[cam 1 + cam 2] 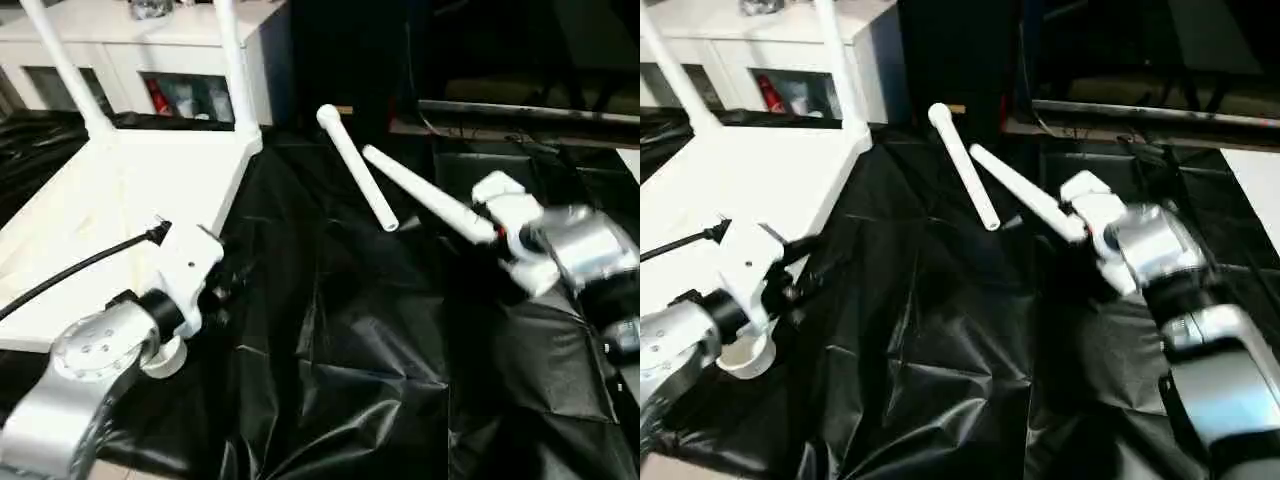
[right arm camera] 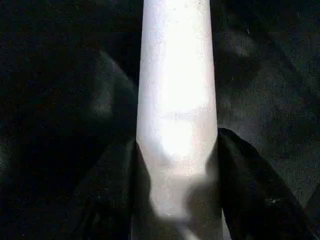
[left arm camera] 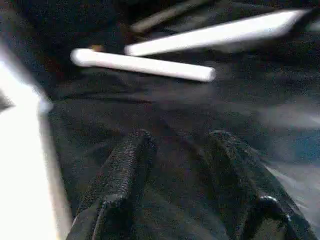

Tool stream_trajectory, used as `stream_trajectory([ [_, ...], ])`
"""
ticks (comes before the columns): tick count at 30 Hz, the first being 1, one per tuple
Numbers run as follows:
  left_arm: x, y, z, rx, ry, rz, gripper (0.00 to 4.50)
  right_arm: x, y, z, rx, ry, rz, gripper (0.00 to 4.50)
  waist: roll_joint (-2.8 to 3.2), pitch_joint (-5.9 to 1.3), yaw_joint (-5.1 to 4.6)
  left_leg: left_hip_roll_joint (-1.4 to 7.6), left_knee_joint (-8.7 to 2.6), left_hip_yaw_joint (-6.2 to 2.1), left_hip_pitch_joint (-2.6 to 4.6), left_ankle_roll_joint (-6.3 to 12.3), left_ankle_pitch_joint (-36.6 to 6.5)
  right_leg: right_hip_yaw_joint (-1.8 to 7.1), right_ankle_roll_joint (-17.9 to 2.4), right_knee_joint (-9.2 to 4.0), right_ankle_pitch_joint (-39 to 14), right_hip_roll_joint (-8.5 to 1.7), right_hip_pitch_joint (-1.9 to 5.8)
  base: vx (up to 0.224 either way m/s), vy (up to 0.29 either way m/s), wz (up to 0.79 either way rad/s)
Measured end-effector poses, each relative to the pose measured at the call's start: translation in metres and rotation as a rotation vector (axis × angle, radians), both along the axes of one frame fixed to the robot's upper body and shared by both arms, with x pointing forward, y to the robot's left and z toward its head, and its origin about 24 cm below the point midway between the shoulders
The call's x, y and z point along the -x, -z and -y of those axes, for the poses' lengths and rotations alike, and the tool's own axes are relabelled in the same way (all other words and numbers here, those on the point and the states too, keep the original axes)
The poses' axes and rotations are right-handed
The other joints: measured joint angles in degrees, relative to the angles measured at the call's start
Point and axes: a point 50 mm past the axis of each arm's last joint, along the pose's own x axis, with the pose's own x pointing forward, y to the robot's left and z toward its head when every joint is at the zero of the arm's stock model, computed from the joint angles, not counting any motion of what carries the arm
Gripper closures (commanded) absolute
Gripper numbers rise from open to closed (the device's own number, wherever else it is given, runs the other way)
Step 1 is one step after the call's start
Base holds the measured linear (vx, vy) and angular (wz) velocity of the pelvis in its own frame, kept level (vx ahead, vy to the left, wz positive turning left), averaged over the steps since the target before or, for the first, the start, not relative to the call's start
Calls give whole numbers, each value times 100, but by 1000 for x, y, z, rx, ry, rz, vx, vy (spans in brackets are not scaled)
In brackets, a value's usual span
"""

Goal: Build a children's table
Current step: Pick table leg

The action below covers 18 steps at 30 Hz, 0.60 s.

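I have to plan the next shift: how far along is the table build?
Done: two legs stand upright in the far corners of the upside-down tabletop. In hand: the right gripper has its jaws closed on a third leg. Left: seating that one, then the fourth leg lying on the black sheet. The left gripper is open.

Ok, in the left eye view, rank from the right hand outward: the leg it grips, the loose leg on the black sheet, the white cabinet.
1. gripped leg: clamped in the right hand, pointing up-left.
2. loose leg: lying on the black sheet just left of the gripped one.
3. white cabinet: at the far back left, behind the tabletop.
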Motion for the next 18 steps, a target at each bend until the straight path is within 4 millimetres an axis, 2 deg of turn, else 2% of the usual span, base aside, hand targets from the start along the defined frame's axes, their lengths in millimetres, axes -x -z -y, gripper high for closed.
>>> stream_trajectory([
  [5, 17, 10, 2, -64, 137, -123, 237, 2, 4, -6, 18, -79, -53, 261, 0, 0, 28, 7, -1, 21, -13, 0, 0, 11, 0, 0, 0, 0, -21, 0, 0, 0],
  [10, 19, 9, 0, -67, 152, -139, 237, 3, 4, -14, 29, -170, -83, 261, -2, 1, 62, 15, -1, 32, -2, 0, 0, 11, -4, 2, 3, 0, -19, 0, 0, 0],
  [18, 18, 7, -3, -77, 149, -123, 237, 9, 6, -17, 18, -187, -72, 261, -5, 1, 83, 23, 0, 49, -1, 0, 0, 16, -2, 2, 8, -1, -22, 0, 0, 0],
])
